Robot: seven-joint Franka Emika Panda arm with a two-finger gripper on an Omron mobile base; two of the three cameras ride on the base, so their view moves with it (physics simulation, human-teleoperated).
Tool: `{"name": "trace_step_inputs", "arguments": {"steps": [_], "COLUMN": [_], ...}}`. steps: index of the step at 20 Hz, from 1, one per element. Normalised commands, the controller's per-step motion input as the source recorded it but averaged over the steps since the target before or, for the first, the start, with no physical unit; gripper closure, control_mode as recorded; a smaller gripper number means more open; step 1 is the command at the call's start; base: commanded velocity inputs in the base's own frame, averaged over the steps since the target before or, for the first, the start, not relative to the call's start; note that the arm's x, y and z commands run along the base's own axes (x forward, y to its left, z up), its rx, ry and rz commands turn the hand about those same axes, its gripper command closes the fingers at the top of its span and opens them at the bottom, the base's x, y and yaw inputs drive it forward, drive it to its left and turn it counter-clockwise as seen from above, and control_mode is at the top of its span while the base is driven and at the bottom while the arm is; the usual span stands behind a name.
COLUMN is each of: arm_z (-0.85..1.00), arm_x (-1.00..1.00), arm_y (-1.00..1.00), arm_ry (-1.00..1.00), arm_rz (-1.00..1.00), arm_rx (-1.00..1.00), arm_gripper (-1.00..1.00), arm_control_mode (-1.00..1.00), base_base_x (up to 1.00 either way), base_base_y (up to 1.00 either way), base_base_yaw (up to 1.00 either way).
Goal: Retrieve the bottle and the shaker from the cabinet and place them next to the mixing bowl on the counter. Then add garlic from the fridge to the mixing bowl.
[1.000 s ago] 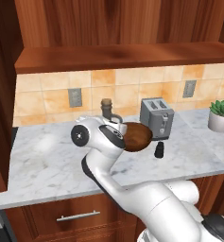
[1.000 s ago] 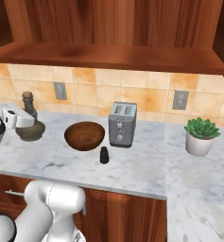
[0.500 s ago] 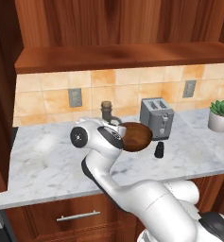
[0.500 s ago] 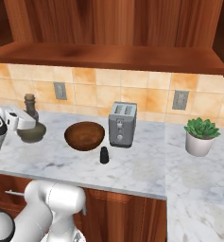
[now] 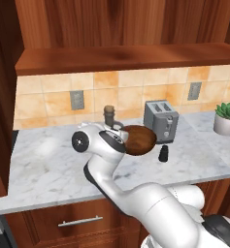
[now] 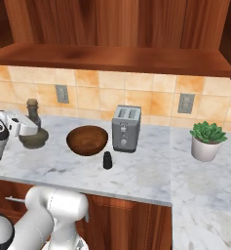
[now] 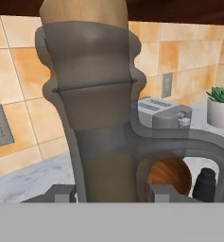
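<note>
The bottle (image 7: 99, 94), a grey-brown jug with a cork and a loop handle, is held upright with its wide base (image 6: 33, 140) still above the counter, left of the bowl. My gripper (image 6: 30, 127) is shut on the bottle's neck; one fingertip shows on each side of it in the hand view (image 7: 111, 194). My arm hides most of the bottle (image 5: 108, 114) in the left base view. The brown wooden mixing bowl (image 6: 87, 140) sits mid-counter (image 5: 138, 140). The small black shaker (image 6: 107, 160) stands just in front of the bowl's right side (image 5: 163, 154) (image 7: 205, 183).
A silver toaster (image 6: 125, 128) stands just to the right of the bowl. A potted plant (image 6: 207, 140) sits at the far right. Wall outlets (image 6: 62, 93) are on the tiled backsplash, and the wooden cabinet (image 6: 112, 29) hangs overhead. Bare marble counter (image 5: 43, 160) lies left of my arm.
My gripper has sunk a little toward the counter with the bottle still in it. Bowl, shaker and toaster have not moved.
</note>
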Motion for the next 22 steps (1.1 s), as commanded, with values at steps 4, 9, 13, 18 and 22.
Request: {"name": "trace_step_inputs", "arguments": {"steps": [4, 9, 13, 18, 22], "arm_z": [-0.11, -0.11, -0.14, -0.16, -0.25], "arm_x": [0.00, 0.00, 0.00, 0.13, 0.22], "arm_y": [-0.01, -0.01, -0.01, 0.01, 0.01], "arm_ry": [0.00, 0.00, 0.00, 0.00, 0.00], "arm_rz": [0.00, 0.00, 0.00, 0.00, 0.00], "arm_rx": [0.03, 0.04, 0.03, 0.01, 0.00], "arm_gripper": [1.00, 1.00, 1.00, 1.00, 1.00], "arm_control_mode": [-1.00, -1.00, -1.00, -1.00, -1.00], "base_base_x": [0.00, 0.00, 0.00, 0.00, 0.00], "base_base_y": [0.00, 0.00, 0.00, 0.00, 0.00], "base_base_yaw": [0.00, 0.00, 0.00, 0.00, 0.00]}}
